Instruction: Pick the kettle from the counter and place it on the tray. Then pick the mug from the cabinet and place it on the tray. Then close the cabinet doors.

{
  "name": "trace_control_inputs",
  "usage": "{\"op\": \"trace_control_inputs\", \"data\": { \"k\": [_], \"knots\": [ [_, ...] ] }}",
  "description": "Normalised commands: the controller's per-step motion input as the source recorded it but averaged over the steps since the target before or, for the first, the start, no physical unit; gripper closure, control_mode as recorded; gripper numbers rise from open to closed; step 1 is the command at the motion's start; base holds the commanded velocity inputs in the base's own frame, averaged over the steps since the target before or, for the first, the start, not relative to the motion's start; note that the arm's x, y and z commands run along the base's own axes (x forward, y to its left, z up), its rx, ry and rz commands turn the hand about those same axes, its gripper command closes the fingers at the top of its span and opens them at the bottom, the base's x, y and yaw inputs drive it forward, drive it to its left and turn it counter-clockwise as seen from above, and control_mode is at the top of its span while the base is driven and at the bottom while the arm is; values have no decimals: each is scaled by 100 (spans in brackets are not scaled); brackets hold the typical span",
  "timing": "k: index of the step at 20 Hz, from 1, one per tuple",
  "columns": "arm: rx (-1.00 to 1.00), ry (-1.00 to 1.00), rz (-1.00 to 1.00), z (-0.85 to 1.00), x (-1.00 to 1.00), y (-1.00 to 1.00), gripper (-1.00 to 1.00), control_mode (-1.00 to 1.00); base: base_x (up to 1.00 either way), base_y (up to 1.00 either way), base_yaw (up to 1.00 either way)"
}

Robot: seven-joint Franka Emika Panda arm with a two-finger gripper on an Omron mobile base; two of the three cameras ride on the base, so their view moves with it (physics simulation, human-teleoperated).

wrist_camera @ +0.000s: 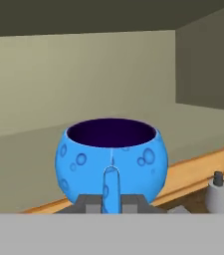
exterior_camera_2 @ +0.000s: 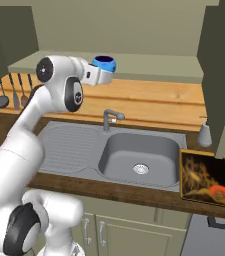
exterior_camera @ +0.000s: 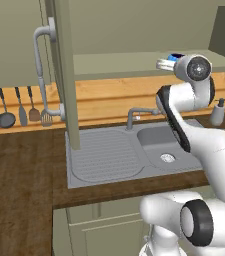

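Note:
The bright blue mug [wrist_camera: 111, 154] is upright, its dark inside showing, and its handle [wrist_camera: 111, 189] faces the hand. My gripper [wrist_camera: 111, 205] is shut on that handle. From the right base, the mug [exterior_camera_2: 104, 63] hangs at the front edge of the olive cabinet shelf [exterior_camera_2: 154, 67], high above the sink, with the gripper [exterior_camera_2: 98, 74] just left of it. In the left base view, a sliver of the mug [exterior_camera: 174, 56] peeks past the gripper [exterior_camera: 165, 64]. The wooden tray [exterior_camera_2: 204, 177] lies on the dark counter [exterior_camera_2: 14, 125] right of the sink. The kettle's silver edge shows at the far left of the left base view.
The cabinet doors stand open: one [exterior_camera: 66, 75] with a long silver handle juts over the drainer, another [exterior_camera_2: 224, 75] hangs above the tray. Below are the grey sink [exterior_camera_2: 139, 152], the faucet [exterior_camera_2: 110, 119], a soap dispenser [exterior_camera_2: 205, 134] and hanging utensils [exterior_camera: 19, 107].

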Motion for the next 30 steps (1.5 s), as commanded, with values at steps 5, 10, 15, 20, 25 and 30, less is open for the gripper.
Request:
{"op": "trace_control_inputs", "data": {
  "k": [5, 10, 15, 20, 25, 30],
  "knots": [
    [0, 0, 37, 7, -70, -12, 100, -100, 0, 0, 0],
    [0, 0, 44, 13, -60, 0, 100, -100, 0, 0, 0],
    [-2, 1, 31, 11, -50, 0, 100, -100, 0, 0, 0],
    [-9, 4, 9, -13, -25, 25, 100, -100, 0, 0, 0],
    [0, 0, 0, 0, 0, 0, 100, 100, -74, 28, 6],
    [0, 0, 0, 0, 0, 0, 100, 100, -100, -1, 0]
  ]
}}
